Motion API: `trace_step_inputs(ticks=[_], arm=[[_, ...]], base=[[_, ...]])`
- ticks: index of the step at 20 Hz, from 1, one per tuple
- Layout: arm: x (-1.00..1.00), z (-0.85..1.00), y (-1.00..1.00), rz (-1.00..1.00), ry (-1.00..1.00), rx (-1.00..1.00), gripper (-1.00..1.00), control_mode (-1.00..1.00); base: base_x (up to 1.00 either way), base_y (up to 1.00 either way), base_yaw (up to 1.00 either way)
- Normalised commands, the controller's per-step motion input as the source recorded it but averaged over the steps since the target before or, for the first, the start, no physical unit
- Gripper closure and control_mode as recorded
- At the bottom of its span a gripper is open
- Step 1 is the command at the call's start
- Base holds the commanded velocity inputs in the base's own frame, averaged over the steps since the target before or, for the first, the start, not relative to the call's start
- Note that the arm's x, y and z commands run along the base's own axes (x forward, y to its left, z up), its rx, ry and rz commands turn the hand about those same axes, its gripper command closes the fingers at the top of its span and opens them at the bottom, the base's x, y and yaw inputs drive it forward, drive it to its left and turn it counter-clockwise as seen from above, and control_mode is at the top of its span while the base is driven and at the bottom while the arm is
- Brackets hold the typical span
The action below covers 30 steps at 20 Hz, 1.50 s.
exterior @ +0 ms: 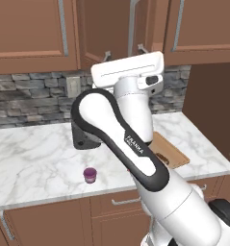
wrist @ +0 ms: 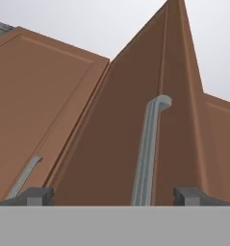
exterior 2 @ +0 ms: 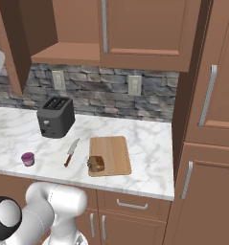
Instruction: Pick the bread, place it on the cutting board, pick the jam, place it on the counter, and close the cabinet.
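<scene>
The bread [exterior 2: 96,163] lies on the near left corner of the cutting board [exterior 2: 111,154], which my arm partly hides in the left base view [exterior: 170,151]. The purple jam [exterior: 90,175] [exterior 2: 28,159] stands on the white marble counter [exterior: 34,153] near its front edge. My gripper [wrist: 111,197] is open and raised to the upper cabinet. Its fingertips [wrist: 37,195] straddle the long silver handle [wrist: 147,153] of the open cabinet door [wrist: 111,144] without touching it. In the left base view the gripper [exterior: 124,52] points up at that door [exterior: 104,29].
A dark toaster [exterior 2: 55,116] stands at the back of the counter, with a knife [exterior 2: 71,152] between it and the board. The open cabinet's wooden shelf [exterior 2: 68,52] is bare. A tall cabinet [exterior 2: 207,119] walls off the right end.
</scene>
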Motion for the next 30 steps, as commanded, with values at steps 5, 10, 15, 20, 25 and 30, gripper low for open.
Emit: trace_step_inputs(ticks=[5, 10, 15, 20, 25, 30], arm=[[0.0, 0.09, -0.21, -0.07, 0.01, 0.1, -1.0, -1.0], [0.0, 0.07, -0.2, -0.07, 0.0, 0.09, -1.0, -1.0], [0.01, 0.08, -0.2, -0.07, 0.0, 0.09, -1.0, -1.0], [0.06, 0.03, -0.15, -0.08, 0.0, 0.07, -1.0, -1.0], [0.12, 0.0, -0.06, -0.09, 0.0, 0.04, -1.0, -1.0], [0.18, 0.0, -0.01, -0.1, 0.0, 0.02, -1.0, -1.0]], base=[[0.0, 0.0, 0.0], [0.0, 0.0, 0.0], [0.0, 0.0, 0.0], [0.0, 0.0, 0.0], [0.0, 0.0, 0.0], [0.0, 0.0, 0.0]])
